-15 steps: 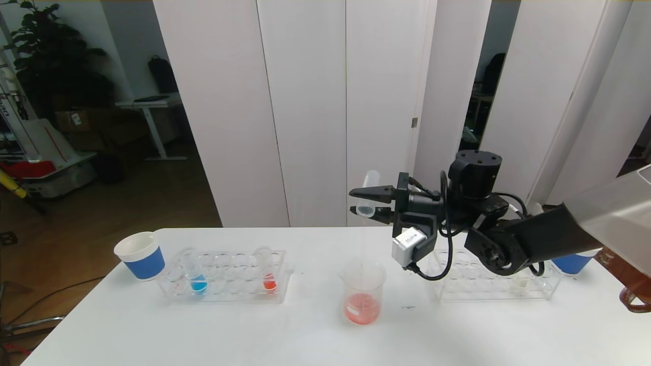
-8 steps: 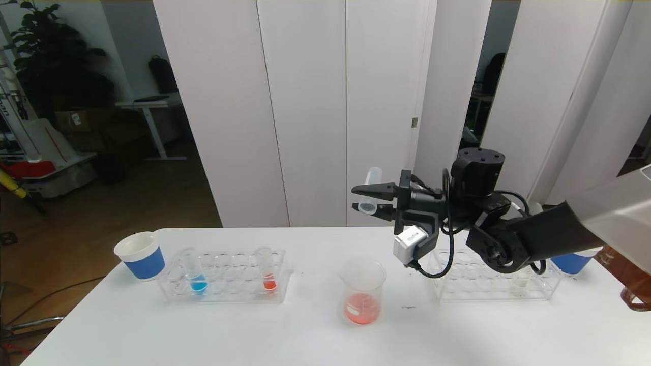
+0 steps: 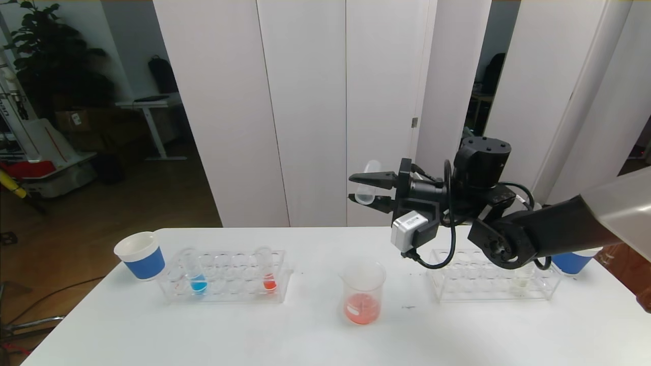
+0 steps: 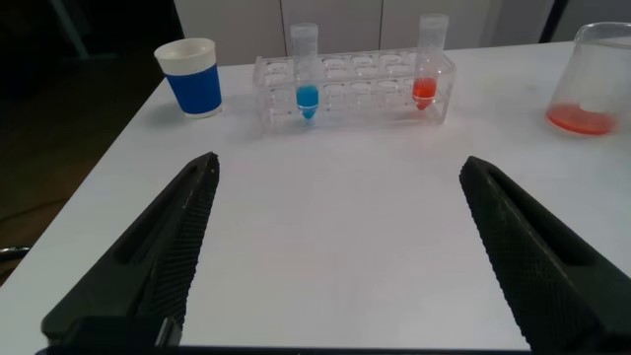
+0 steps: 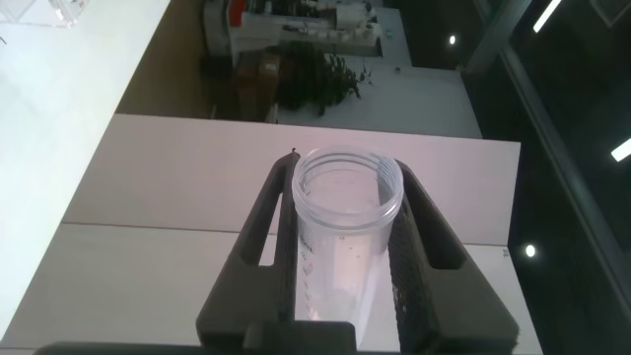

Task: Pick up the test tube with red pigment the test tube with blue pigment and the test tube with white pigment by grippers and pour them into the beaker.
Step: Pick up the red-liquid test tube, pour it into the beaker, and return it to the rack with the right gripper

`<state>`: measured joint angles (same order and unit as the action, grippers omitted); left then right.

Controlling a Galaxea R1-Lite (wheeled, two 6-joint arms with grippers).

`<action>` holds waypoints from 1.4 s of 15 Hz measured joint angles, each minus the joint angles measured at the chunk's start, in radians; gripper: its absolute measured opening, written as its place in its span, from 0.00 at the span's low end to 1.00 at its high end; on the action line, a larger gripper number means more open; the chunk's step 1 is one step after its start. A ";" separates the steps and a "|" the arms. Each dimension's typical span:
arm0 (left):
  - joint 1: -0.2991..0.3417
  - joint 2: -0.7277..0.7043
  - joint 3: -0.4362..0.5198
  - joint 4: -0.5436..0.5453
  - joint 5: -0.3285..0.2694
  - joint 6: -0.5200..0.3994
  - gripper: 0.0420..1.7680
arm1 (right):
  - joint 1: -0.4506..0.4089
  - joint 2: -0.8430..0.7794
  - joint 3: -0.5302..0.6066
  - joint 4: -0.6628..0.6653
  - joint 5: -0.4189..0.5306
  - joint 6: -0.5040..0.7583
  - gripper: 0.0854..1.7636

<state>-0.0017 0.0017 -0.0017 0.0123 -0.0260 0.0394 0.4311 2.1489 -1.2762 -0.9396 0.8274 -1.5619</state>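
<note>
Right gripper (image 3: pixel 367 192) has lifted and pulled off the beaker (image 3: pixel 362 292), stream stopped; it stays clamped on the emptied white-pigment tube (image 3: pixel 367 182), mouth tipped down to drain. Blue tube (image 3: pixel 195 274) waits in the left rack (image 3: pixel 226 277). Left gripper (image 4: pixel 335 247) gapes wide, empty.

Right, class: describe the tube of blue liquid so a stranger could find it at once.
Start at the white table and find the clear rack beside the blue paper cup. Two tubes stand in it; the test tube with blue pigment is nearer the cup, the other holds orange-red liquid.
</note>
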 joint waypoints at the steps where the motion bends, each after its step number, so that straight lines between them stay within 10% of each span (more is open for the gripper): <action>1: 0.000 0.000 0.000 0.000 0.000 0.000 0.99 | -0.003 -0.019 0.003 0.001 -0.034 0.033 0.31; 12: 0.000 0.000 0.000 0.000 0.000 0.000 0.99 | 0.017 -0.140 0.112 -0.095 -0.750 1.123 0.31; 21: 0.000 0.000 0.000 0.000 0.000 0.000 0.99 | 0.024 -0.177 0.246 0.064 -0.940 1.618 0.31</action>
<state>-0.0017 0.0017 -0.0017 0.0119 -0.0257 0.0398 0.4551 1.9719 -1.0300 -0.8755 -0.1126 0.0557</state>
